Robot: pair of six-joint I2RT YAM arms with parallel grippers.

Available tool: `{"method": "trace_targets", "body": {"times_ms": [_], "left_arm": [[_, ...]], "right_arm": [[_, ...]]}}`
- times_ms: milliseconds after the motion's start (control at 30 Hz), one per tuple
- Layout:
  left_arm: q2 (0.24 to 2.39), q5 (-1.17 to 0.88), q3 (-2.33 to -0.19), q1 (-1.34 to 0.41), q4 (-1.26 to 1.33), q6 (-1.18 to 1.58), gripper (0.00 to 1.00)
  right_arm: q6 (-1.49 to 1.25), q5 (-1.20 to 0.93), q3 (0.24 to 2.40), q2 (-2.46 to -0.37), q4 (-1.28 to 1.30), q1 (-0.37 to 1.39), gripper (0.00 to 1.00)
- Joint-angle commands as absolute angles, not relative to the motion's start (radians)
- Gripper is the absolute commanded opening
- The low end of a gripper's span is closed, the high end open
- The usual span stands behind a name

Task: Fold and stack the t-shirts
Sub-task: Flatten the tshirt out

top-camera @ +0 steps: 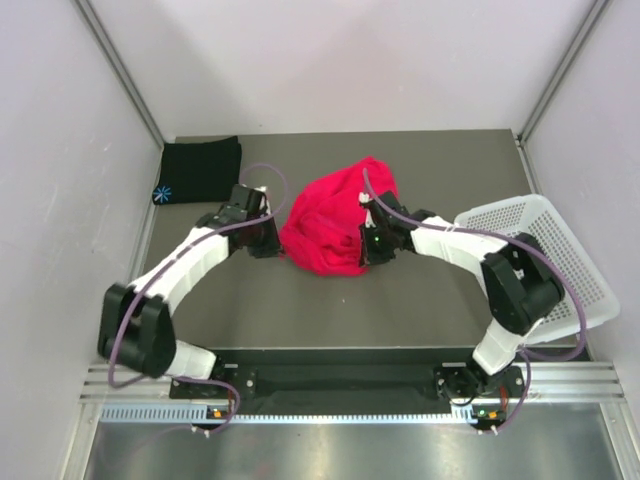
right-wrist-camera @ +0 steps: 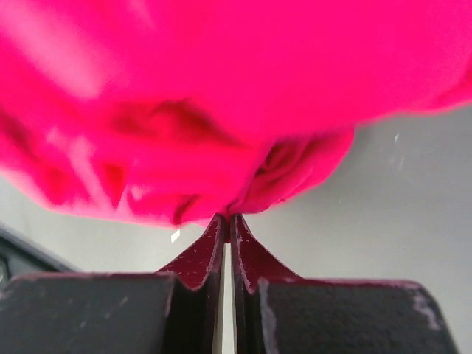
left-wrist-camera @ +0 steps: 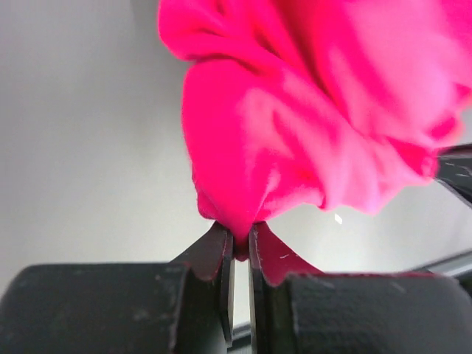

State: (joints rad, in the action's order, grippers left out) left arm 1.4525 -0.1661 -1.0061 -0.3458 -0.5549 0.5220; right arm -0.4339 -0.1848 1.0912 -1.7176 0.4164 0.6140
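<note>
Two grippers of mine are pinched onto the same garment. My left gripper [left-wrist-camera: 237,234] has its fingers drawn almost together on a small fold of the red-pink t-shirt [top-camera: 333,228], with only a thin sliver of cloth showing between the tips. My right gripper [right-wrist-camera: 227,220] has its jaws pressed nearly flush on another fold of that shirt. From above, the shirt is a crumpled, rounded bundle near the middle of the dark table [top-camera: 400,310], with my left wrist at its left edge and my right wrist at its right edge, the two arms curving in toward it from either side. In both wrist views the cloth billows out past my fingertips in loose, blurred folds, and I cannot tell whether its underside rests on the table or hangs clear of it. The black t-shirt [top-camera: 200,168] lies folded flat at the far left corner of the table, well apart from the red-pink one, with its light-blue starburst mark [top-camera: 163,192] at the near left corner. A white perforated basket [top-camera: 575,262] sits at the table's right edge, just beyond my right arm.
</note>
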Motion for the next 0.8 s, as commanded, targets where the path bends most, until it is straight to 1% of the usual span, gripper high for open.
{"method": "trace_targets", "body": {"times_ms": [0,133,200,233,300,333,400,433,500,533,567,667,733,767], "left_arm": [[1.241,-0.141,-1.071,-0.337,-0.652,0.479,0.0],[0.995,-0.129,-1.117,-0.337,-0.719,0.44,0.0],[0.93,-0.097,-1.19,-0.337,-0.793,0.419,0.0],[0.881,-0.083,-1.26,-0.339,-0.819,0.399,0.0],[0.844,-0.039,-1.343,-0.339,-0.88,0.382,0.0],[0.818,-0.017,-1.433,-0.339,-0.938,0.377,0.0],[0.799,0.055,-1.526,-0.339,-0.977,0.377,0.0],[0.786,0.125,-1.616,-0.339,-1.006,0.383,0.0],[0.782,0.198,-1.702,-0.339,-1.026,0.387,0.0],[0.793,0.281,-1.782,-0.341,-1.031,0.391,0.0],[0.802,0.311,-1.819,-0.341,-1.031,0.394,0.0],[0.857,0.338,-1.9,-0.345,-0.949,0.393,0.0],[0.911,0.312,-1.888,-0.345,-0.875,0.393,0.0],[0.932,0.266,-1.876,-0.345,-0.801,0.397,0.0]], "right_arm": [[-0.411,-0.135,1.187,-1.504,0.497,0.682,0.0],[-0.385,-0.11,1.279,-1.347,0.648,0.764,0.0],[-0.393,-0.132,1.314,-1.275,0.681,0.81,0.0],[-0.408,-0.144,1.348,-1.258,0.702,0.825,0.0],[-0.429,-0.196,1.38,-1.217,0.712,0.882,0.0],[-0.463,-0.225,1.408,-1.207,0.7,0.903,0.0],[-0.508,-0.305,1.431,-1.198,0.674,0.975,0.0],[-0.553,-0.334,1.452,-1.2,0.655,1.0,0.0],[-0.59,-0.415,1.479,-1.215,0.583,1.069,0.0],[-0.627,-0.44,1.495,-1.219,0.553,1.084,0.0],[-0.649,-0.489,1.499,-1.23,0.487,1.1,0.0],[-0.709,-0.544,1.514,-1.255,0.417,1.104,0.0],[-0.715,-0.545,1.535,-1.259,0.405,1.103,0.0],[-0.716,-0.529,1.532,-1.252,0.397,1.098,0.0]]}}
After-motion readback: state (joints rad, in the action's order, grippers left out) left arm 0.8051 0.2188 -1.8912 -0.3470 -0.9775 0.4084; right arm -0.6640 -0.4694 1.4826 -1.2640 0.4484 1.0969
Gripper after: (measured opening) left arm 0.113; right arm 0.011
